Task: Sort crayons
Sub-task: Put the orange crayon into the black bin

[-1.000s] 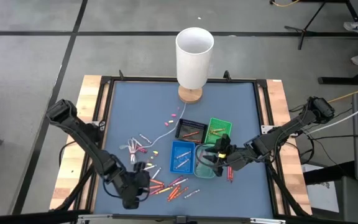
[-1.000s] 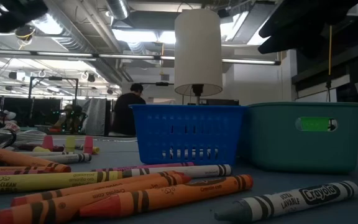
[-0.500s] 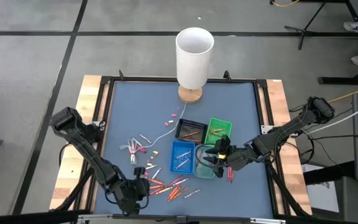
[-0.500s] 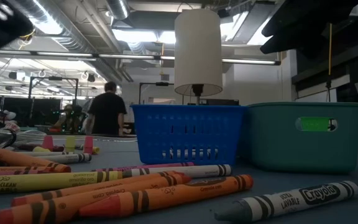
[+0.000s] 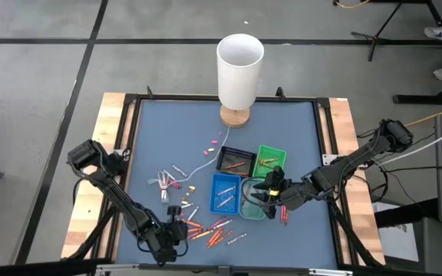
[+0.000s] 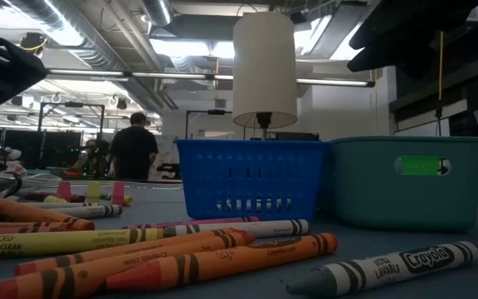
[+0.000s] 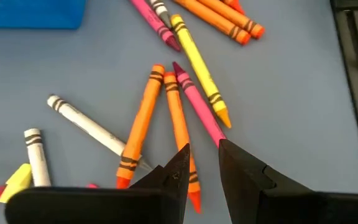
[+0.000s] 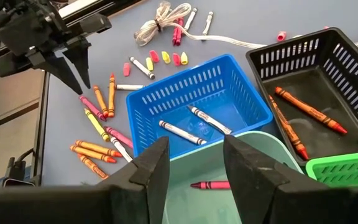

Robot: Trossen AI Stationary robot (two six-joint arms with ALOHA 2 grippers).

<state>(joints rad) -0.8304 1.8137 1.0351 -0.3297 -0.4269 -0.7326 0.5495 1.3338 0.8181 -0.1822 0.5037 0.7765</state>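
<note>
The left gripper (image 7: 202, 163), fingers apart and empty, hangs over the pink crayon (image 7: 199, 111) on the table near the blue tray (image 5: 223, 191), and should drop straight down, one finger each side.

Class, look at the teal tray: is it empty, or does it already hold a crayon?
Not empty. In the right wrist view one pink crayon lies on the floor of the teal tray, seen between that arm's own fingers.

Overhead and table-level views share the blue tray (image 5: 224, 192); wrist cameras look closer.
</note>
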